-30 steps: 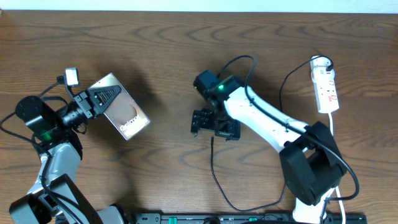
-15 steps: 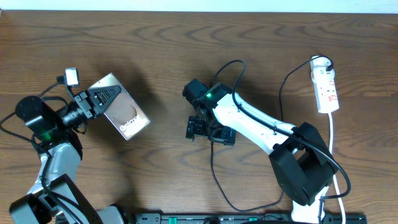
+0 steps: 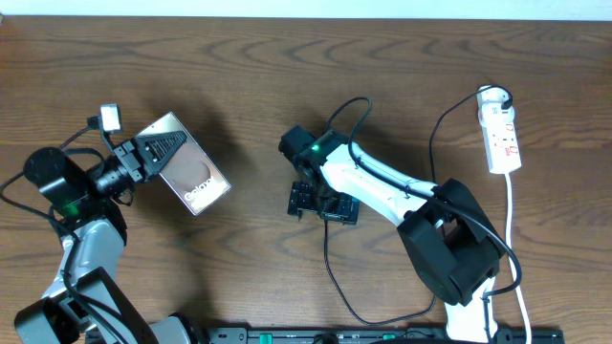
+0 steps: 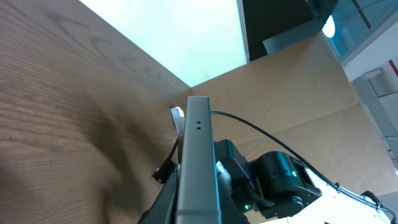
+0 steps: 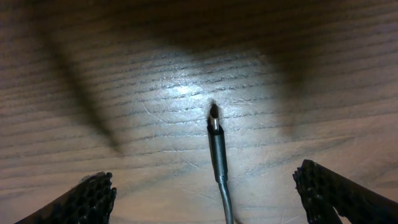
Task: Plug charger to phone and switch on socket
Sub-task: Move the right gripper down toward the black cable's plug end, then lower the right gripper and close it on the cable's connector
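Wooden table (image 3: 239,57) shows an early stage of the job. The left gripper (image 3: 158,148) pinches the phone (image 3: 196,182) by one end at the left side, yet the charger (image 5: 216,149) lies loose on the wood, not plugged into the phone, and the socket (image 3: 502,134) sits well away at the far right, its switch apparently untouched. Right gripper (image 3: 323,203) hangs spread wide over the charger's tip — one finger on either side, touching nothing.

My left arm, based at eight o'clock, angles toward two o'clock, its left gripper (image 3: 164,148) clamped tight. My right arm stretches from five o'clock toward centre frame, its right gripper (image 3: 324,204) pointing straight down (jaws spread wide).
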{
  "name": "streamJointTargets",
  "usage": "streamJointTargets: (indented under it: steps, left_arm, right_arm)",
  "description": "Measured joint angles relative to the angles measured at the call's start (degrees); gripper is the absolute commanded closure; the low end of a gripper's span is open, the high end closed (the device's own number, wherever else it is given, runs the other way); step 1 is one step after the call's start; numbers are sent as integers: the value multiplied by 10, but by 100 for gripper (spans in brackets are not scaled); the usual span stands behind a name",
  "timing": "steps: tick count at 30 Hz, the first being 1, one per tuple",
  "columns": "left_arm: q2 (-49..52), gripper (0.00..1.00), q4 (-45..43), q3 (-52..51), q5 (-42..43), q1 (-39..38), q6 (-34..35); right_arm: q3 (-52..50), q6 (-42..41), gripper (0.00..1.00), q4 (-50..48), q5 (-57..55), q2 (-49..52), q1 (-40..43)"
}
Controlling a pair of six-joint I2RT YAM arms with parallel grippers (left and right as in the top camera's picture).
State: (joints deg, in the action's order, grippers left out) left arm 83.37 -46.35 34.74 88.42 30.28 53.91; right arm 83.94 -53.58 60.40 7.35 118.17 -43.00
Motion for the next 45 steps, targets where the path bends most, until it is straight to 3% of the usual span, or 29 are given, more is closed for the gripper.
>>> streamJointTargets:
  steps: [24, 28, 35, 45]
  left_arm:
    - [0, 93, 0, 0, 0, 0, 0]
    - [0, 93, 0, 0, 0, 0, 0]
    - [0, 93, 0, 0, 0, 0, 0]
    - [0, 93, 0, 0, 0, 0, 0]
  right_arm:
    - [0, 0, 8, 0, -4, 0, -7]
    - [0, -2, 15, -1, -4, 8, -10]
    - [0, 0, 15, -12, -1, 26, -10]
    - [0, 0, 35, -14, -5, 26, -10]
